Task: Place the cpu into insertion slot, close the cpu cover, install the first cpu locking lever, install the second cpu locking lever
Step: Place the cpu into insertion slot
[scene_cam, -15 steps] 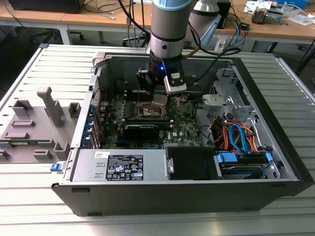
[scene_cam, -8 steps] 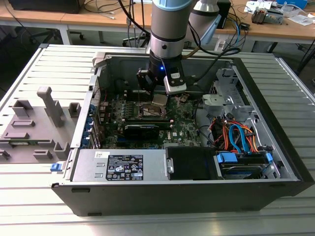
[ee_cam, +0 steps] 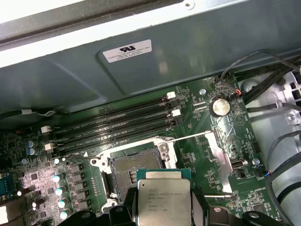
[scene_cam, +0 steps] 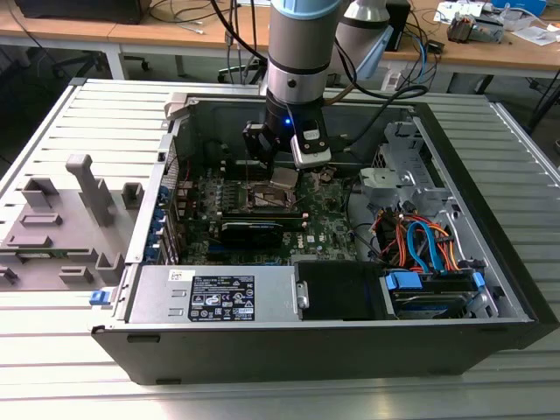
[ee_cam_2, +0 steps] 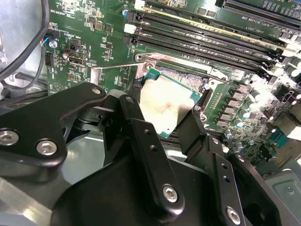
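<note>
Cpu [ee_cam_2: 169,101]: one, flat and square, with a silvery top and a green edge. It is clamped by two opposite edges between the two black fingers [ee_cam_2: 138,123] of the gripper [ee_cam_2: 162,113], which is closed to the chip's width. It hangs tilted just above the insertion slot [ee_cam_2: 189,78], overlapping one side of it and not seated. In the first wrist view the cpu [ee_cam: 163,200] carries several lines of fine print on its top.

Insertion slot [ee_cam: 128,168]: one, square, with a silver rim and its dark centre uncovered.

Locking levers: two thin wire rods, one [ee_cam: 188,137] and another [ee_cam: 217,195], each running out from the slot's edge over the green board.

Memory slots [ee_cam: 113,126]: more than four, long and black, lying side by side in two banks, one on each side of the insertion slot.

Coin battery [ee_cam: 219,107]: one, round and silver, on the board.

Labels: one white printed label [ee_cam: 128,50] on the grey case wall. In the exterior view the power supply box [scene_cam: 219,297] bears one dark printed label and smaller white ones.

Graphics card [scene_cam: 252,229]: one, black, between the slot and the power supply box.

Computer case [scene_cam: 490,289]: one, open, lying on a slatted metal table [scene_cam: 52,367].

Grey moulded fixture [scene_cam: 61,219]: one, on the table at the exterior view's left.

Arm [scene_cam: 297,52]: one, reaching down into the case with the cpu [scene_cam: 283,178] at its tip.
</note>
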Controlling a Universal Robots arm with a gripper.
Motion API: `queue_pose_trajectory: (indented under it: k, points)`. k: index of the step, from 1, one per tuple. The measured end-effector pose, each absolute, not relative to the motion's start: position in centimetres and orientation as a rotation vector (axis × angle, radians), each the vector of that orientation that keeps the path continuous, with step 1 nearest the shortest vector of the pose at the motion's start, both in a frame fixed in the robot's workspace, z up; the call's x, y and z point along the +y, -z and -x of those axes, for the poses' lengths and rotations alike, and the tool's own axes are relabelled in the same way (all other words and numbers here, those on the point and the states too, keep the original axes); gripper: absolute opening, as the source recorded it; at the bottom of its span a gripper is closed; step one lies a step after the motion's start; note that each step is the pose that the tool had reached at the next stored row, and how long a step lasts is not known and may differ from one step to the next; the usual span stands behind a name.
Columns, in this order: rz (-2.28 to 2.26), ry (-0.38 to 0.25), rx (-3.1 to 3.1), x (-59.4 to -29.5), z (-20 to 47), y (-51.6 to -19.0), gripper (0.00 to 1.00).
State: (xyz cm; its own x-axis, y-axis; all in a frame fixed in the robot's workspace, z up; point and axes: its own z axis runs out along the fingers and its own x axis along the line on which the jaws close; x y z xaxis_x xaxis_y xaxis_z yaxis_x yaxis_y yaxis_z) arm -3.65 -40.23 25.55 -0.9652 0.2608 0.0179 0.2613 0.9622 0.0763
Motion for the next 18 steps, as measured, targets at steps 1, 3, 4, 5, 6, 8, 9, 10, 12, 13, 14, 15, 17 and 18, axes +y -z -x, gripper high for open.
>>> queue_pose_trajectory:
  k: [1, 3, 4, 5, 6, 8, 9, 10, 12, 13, 14, 15, 17, 18]
  points:
    - [0.414, 0.122, -3.104, -40.23, 3.65, -25.55, 0.55]
    - [0.416, 0.122, -3.104, -40.23, 3.65, -25.55, 0.55]
    - [0.417, 0.122, -3.104, -40.23, 3.66, -25.55, 0.55]
    - [0.418, 0.122, -3.104, -40.23, 3.66, -25.55, 0.55]
    - [0.419, 0.122, -3.104, -40.23, 3.65, -25.55, 0.55]
    - [0.422, 0.122, -3.103, -40.23, 3.66, -25.55, 0.55]
    - [0.423, 0.122, -3.103, -40.23, 3.65, -25.55, 0.55]
    - [0.424, 0.122, -3.103, -40.23, 3.65, -25.55, 0.55]
    - [0.426, 0.122, -3.103, -40.23, 3.66, -25.55, 0.55]
    - [0.427, 0.122, -3.103, -40.23, 3.65, -25.55, 0.55]
    - [0.428, 0.122, -3.103, -40.23, 3.65, -25.55, 0.55]
    - [0.43, 0.122, -3.102, -40.23, 3.65, -25.54, 0.55]
    - [0.431, 0.122, -3.102, -40.23, 3.65, -25.54, 0.55]
    - [0.433, 0.122, -3.102, -40.23, 3.66, -25.54, 0.55]
